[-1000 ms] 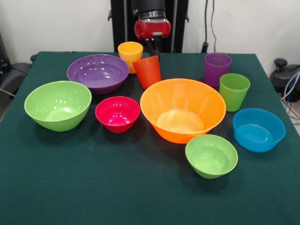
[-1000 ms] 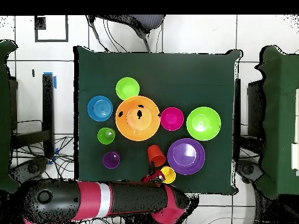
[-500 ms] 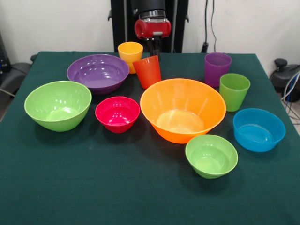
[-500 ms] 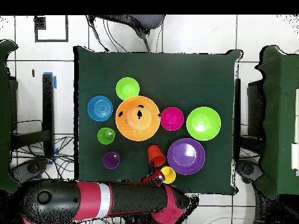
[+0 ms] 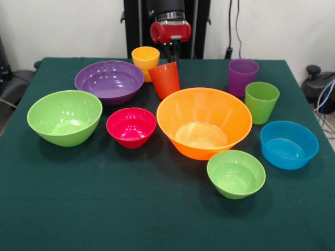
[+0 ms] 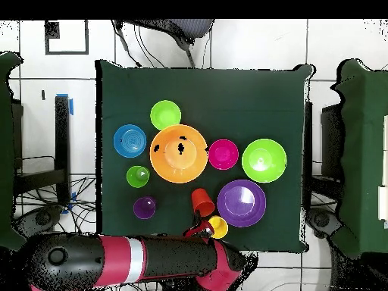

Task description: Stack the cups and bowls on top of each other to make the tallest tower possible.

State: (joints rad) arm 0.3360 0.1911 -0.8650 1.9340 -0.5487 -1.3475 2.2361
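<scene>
Six bowls stand apart and upright on the green table: orange (image 5: pixel 204 123), purple (image 5: pixel 109 81), big light green (image 5: pixel 64 116), magenta-red (image 5: pixel 131 126), small light green (image 5: pixel 235 173) and blue (image 5: pixel 289 144). Four cups stand by them: yellow-orange (image 5: pixel 145 60), red-orange (image 5: pixel 165 79), purple (image 5: pixel 243 76) and green (image 5: pixel 261 101). The red-orange cup leans a little. My gripper (image 5: pixel 171 52) hangs just behind the red-orange cup at the table's far edge. In the overhead view my gripper (image 6: pixel 198 227) sits between the red-orange cup (image 6: pixel 202 201) and the yellow-orange cup (image 6: pixel 218 226).
The table (image 5: pixel 131 209) is covered in dark green cloth, bare along its near edge. My red arm (image 6: pixel 136 261) lies along the table's robot side. A chair (image 6: pixel 163 30) stands beyond the far edge in the overhead view.
</scene>
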